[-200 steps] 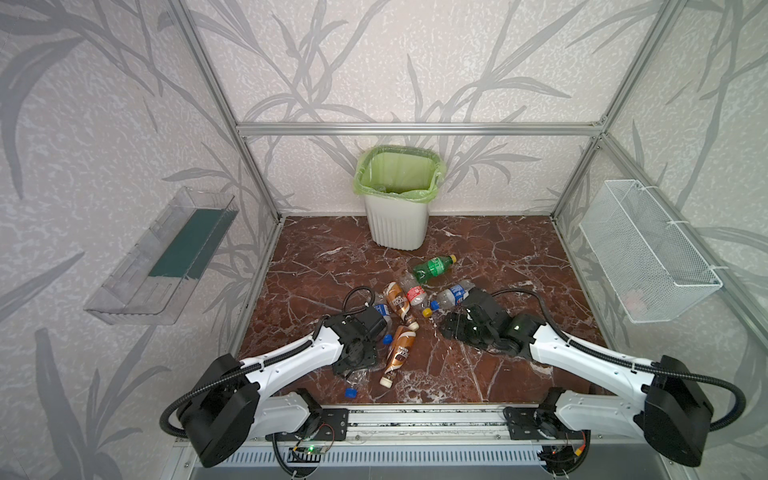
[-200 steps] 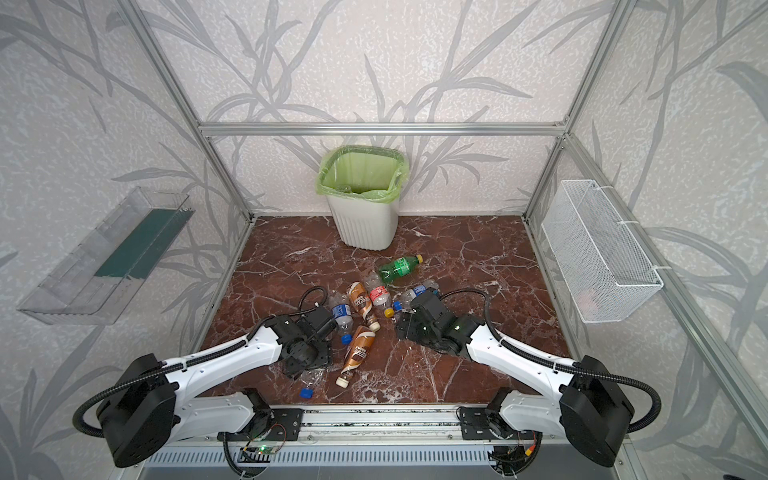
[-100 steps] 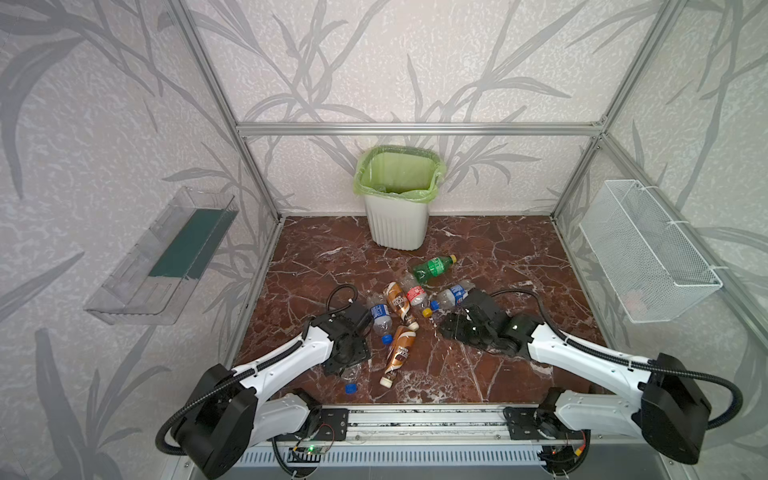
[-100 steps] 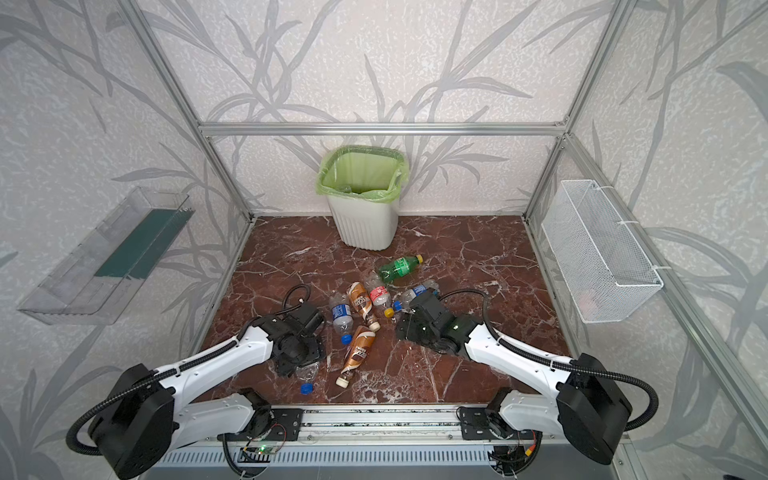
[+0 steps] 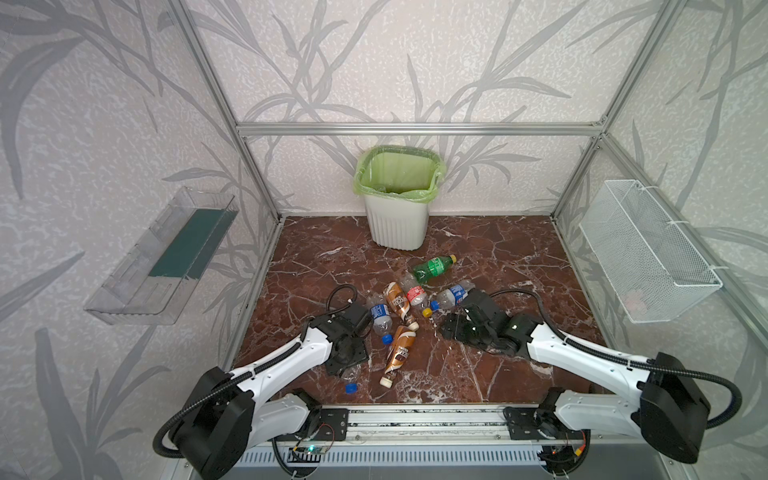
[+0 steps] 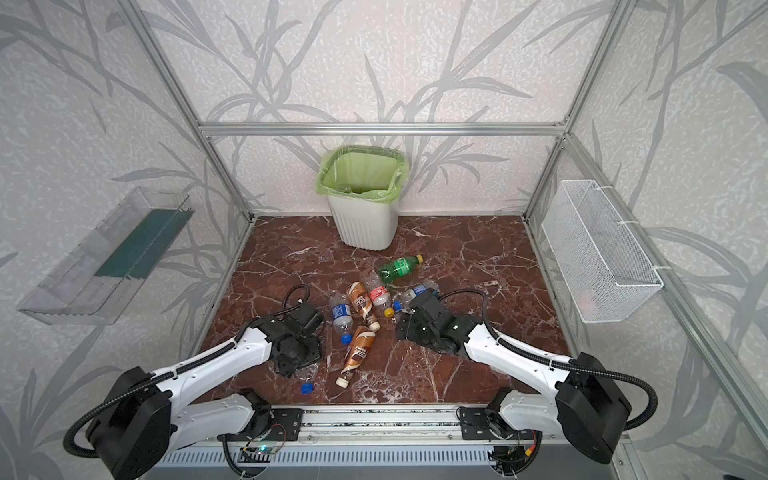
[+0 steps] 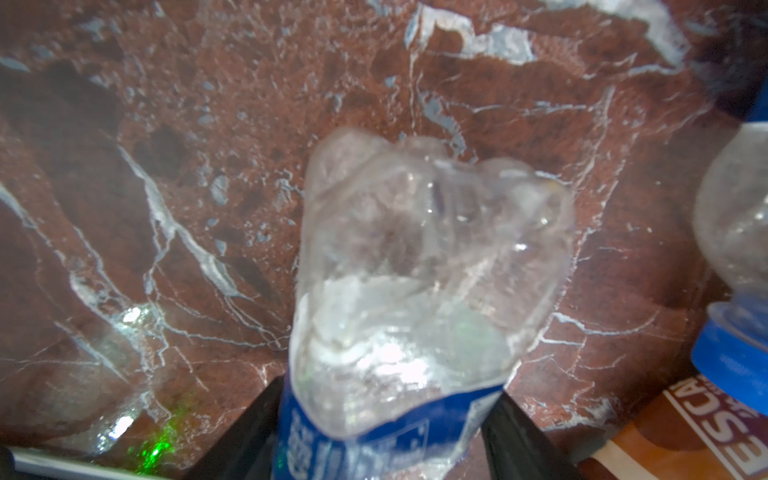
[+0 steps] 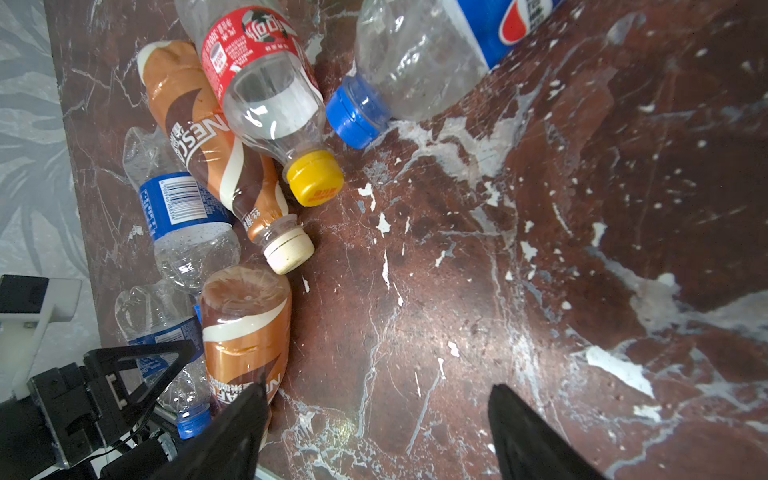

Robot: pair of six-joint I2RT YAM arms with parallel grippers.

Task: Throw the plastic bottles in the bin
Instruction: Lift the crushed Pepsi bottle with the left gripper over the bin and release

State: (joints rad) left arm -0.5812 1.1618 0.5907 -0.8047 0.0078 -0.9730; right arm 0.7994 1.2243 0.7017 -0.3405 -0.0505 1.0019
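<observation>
Black fingers point(image 7: 245, 432) of the left end effector point(image 7: 386, 390) squeezed a crushed bottle point(image 7: 415, 257) by its blue label, low over the near side of the desk point(image 5: 478, 374). A brown bottle point(image 5: 400, 353) lay just beside it. The right end effector point(image 8: 378, 388) hung with its jaws spread wide over bare desk, holding nothing. Past them lay a heap: a blue-label bottle point(image 5: 380, 313), a second brown bottle point(image 5: 397, 297), a red-label bottle point(image 5: 415, 294) lying against it, and a Pepsi bottle point(image 5: 454, 293). A green bottle point(image 5: 434, 267) lay at the back of the heap, near the bin point(image 5: 397, 226) but not touching it. The bin stood upright by the far wall point(image 5: 415, 83) with a green bag point(image 5: 395, 174) in it.
</observation>
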